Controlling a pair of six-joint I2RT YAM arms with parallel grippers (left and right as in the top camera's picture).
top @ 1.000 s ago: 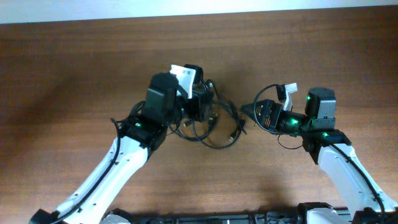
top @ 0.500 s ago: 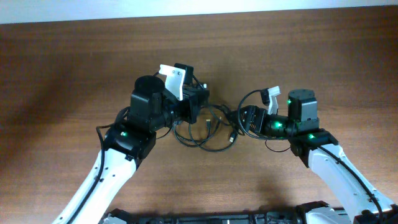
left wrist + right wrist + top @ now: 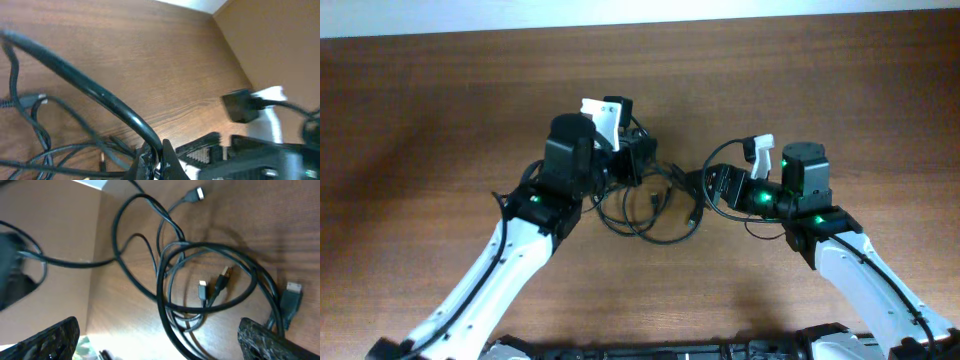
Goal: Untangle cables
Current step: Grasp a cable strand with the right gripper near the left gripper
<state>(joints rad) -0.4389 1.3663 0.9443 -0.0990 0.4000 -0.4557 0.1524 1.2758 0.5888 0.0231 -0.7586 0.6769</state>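
The cables (image 3: 655, 208) are thin black cords lying in a tangled heap of loops on the wooden table between my two arms. My left gripper (image 3: 640, 168) sits at the heap's upper left. In the left wrist view, the left gripper (image 3: 156, 151) is shut on one black cable (image 3: 90, 85), which arcs up and away to the left. My right gripper (image 3: 704, 186) is at the heap's right edge. Its fingers (image 3: 264, 339) stand wide open, and the cable loops (image 3: 200, 280) with small plugs (image 3: 199, 193) lie between and beyond them, none of them held.
The wooden table (image 3: 440, 120) spreads all round the heap. Its far edge meets a pale wall (image 3: 640, 10). A flat plug (image 3: 293, 289) lies close to my right gripper's right finger. In the left wrist view the right arm's black and white body (image 3: 260, 107) is close by.
My right gripper has moved left up to the heap's edge, still open. My left arm swung left, then partly back, still holding its cable, and the loops shifted slightly left.
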